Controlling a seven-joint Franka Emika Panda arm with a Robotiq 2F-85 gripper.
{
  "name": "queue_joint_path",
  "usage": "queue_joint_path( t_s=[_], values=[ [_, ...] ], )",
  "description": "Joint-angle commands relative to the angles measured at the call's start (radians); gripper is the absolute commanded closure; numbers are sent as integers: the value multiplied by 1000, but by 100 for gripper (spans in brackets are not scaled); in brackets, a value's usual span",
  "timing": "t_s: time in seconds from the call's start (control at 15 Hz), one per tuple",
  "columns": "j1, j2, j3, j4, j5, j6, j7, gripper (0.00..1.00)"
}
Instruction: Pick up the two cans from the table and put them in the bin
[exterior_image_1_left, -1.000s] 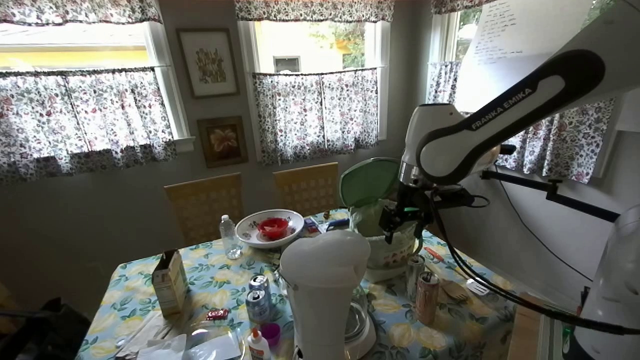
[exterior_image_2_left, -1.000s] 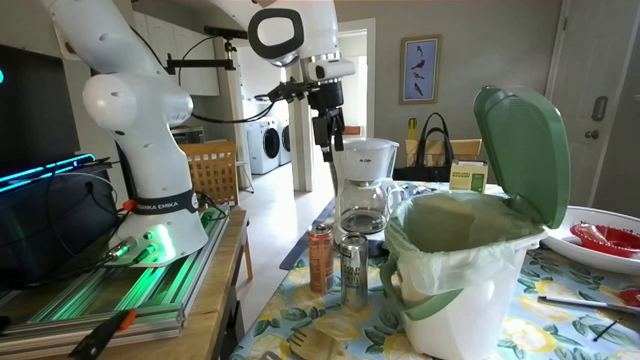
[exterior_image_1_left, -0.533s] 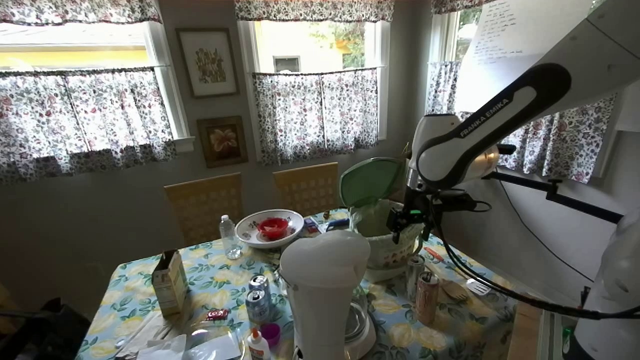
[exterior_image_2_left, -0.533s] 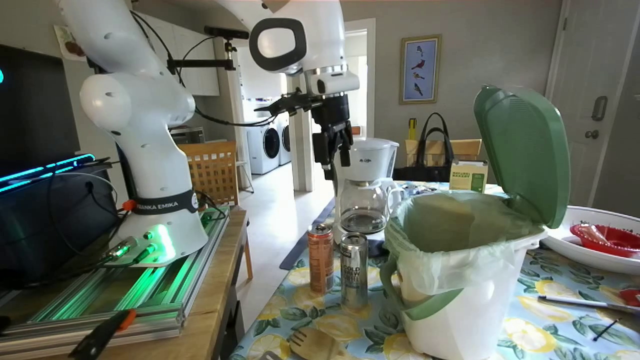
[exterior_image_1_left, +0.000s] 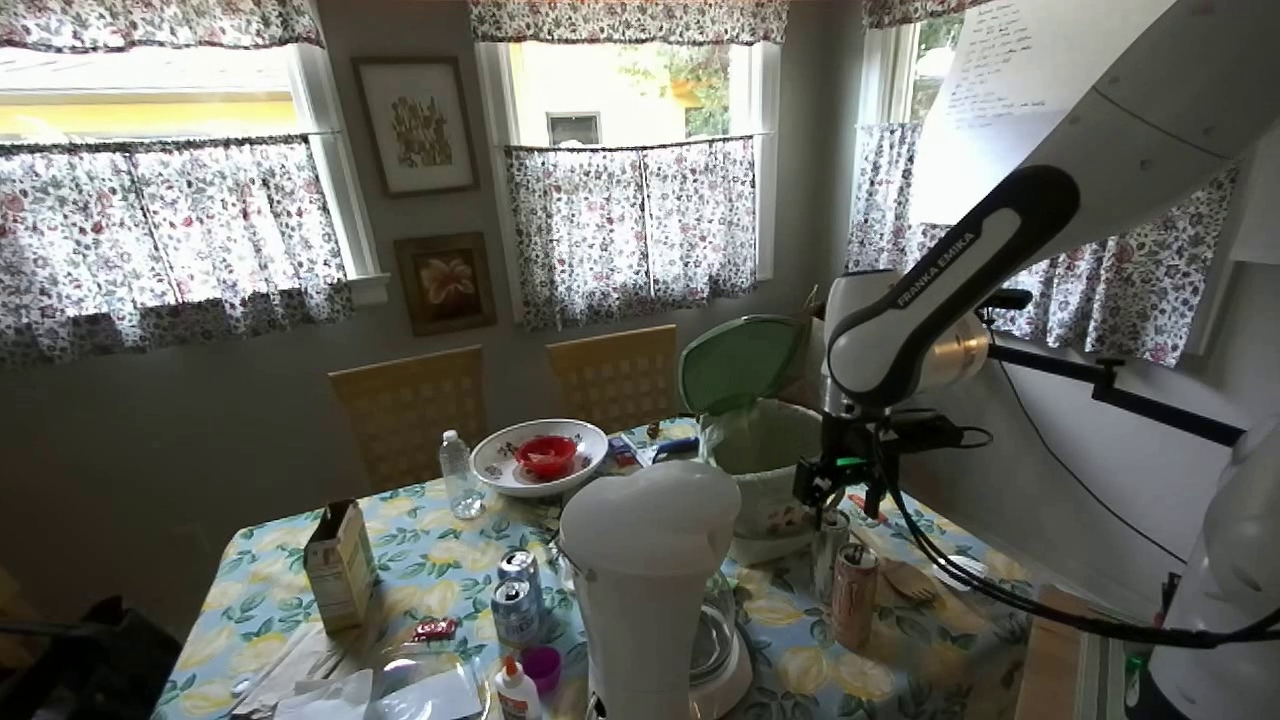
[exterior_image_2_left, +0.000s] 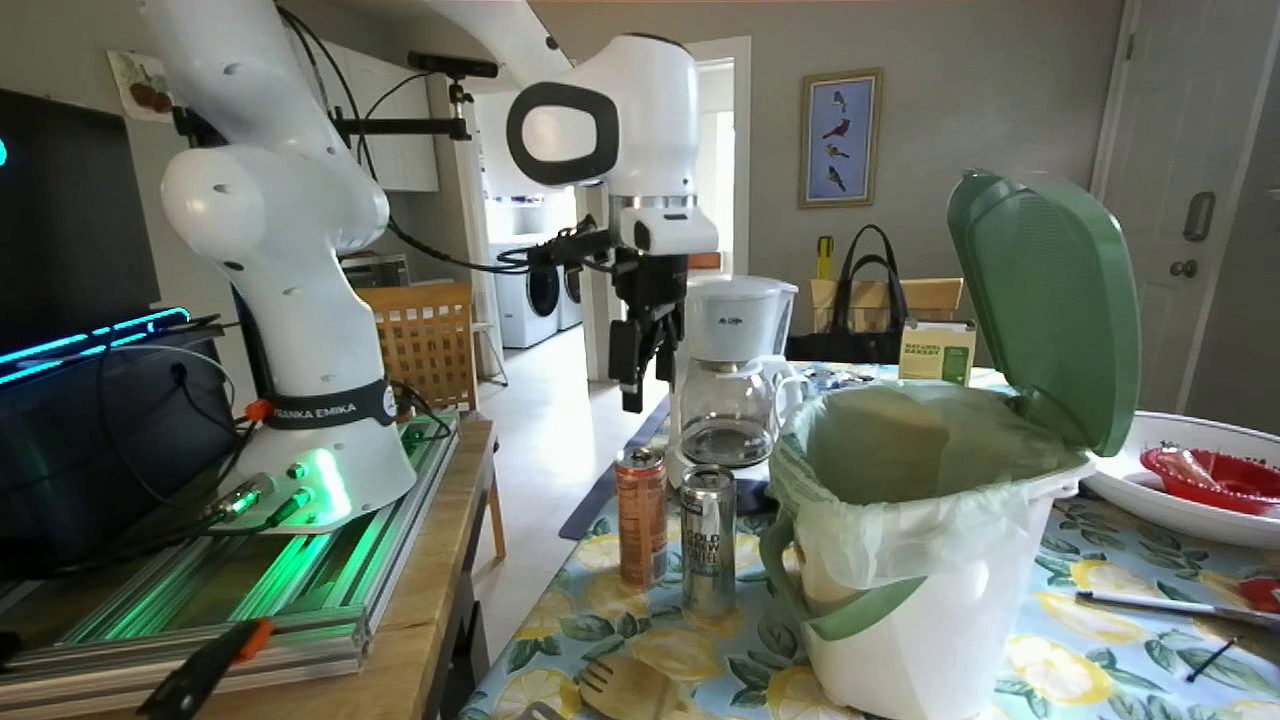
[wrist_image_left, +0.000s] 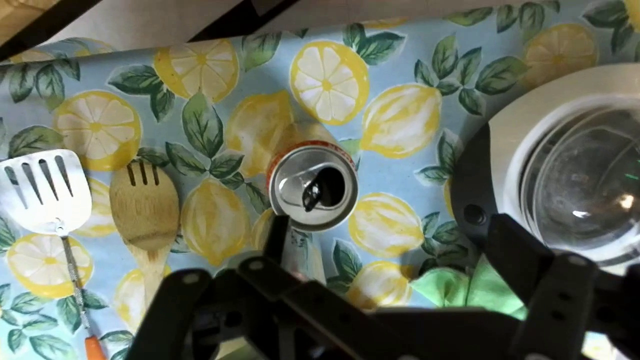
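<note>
Black end effector (exterior_image_2_left: 648, 388) lower, nearer orange can (exterior_image_2_left: 641, 520)

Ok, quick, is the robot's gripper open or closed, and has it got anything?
Gripper: open, its fingers wide apart in the wrist view, holding nothing.

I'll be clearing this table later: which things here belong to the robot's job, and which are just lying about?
Belong to the job:
orange can and silver can, likely the pair meant, being nearest the open gripper
open bin
table

Lying about:
coffee maker
two blue cans, probably
wooden utensil
slotted spatula
white bowl
plastic bottle
box
glue bottle
</note>
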Motion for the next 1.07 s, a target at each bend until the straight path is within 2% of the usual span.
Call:
queue_joint_path(
  t_s=[0.0,0.33,0.67,1.0],
  values=[
    [18,59,-25,0,-23,-14,-65,0],
    [18,121,-25,-1,-56,1,-102,0],
    [6,149,-35,0,-150,-23,-63,0],
    [5,169,-53,-1,-223,6,-48,0]
  ],
)
